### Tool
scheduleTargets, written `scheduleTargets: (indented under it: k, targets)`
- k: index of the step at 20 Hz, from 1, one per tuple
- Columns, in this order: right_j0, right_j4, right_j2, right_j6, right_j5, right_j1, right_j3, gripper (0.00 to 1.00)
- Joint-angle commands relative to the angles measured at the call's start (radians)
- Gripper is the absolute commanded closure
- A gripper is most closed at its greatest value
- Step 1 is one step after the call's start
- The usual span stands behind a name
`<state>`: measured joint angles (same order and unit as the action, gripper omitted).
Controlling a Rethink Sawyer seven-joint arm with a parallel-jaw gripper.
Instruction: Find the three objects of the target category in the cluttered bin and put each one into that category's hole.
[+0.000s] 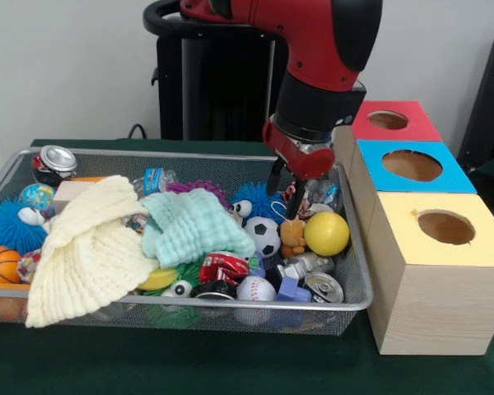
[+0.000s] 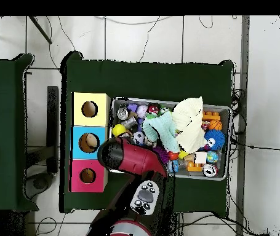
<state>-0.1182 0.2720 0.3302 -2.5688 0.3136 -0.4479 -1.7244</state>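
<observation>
My gripper (image 1: 286,191) hangs open over the right end of the wire bin (image 1: 189,303), its black fingers just above a small brown teddy (image 1: 292,236) and left of a yellow ball (image 1: 327,233). Nothing is held between the fingers. A soccer ball (image 1: 266,235), a baseball (image 1: 255,289), a basketball (image 1: 0,265) and crushed cans (image 1: 323,287) lie in the clutter. Three boxes stand right of the bin, each with a hole: red (image 1: 388,120), blue (image 1: 412,165), yellow (image 1: 445,227). In the overhead view the arm (image 2: 130,157) hides the gripper.
A cream cloth (image 1: 86,247) and a mint cloth (image 1: 196,226) cover much of the bin's middle. A blue spiky ball (image 1: 8,226) and a can (image 1: 56,160) sit at the left end. In the overhead view the bin (image 2: 228,141) lies right of the boxes (image 2: 88,142).
</observation>
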Motion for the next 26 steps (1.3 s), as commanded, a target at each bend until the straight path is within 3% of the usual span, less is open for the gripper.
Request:
scheduleTargets:
  k: [1, 12, 26]
  targets:
    - [0.002, 0.024, -0.099, -0.127, -0.001, 0.015, -0.051, 0.00]
    - [0.024, 0.030, -0.122, -0.129, -0.081, 0.092, -0.013, 0.00]
    - [-0.012, 0.052, -0.096, -0.149, -0.032, 0.093, 0.018, 0.00]
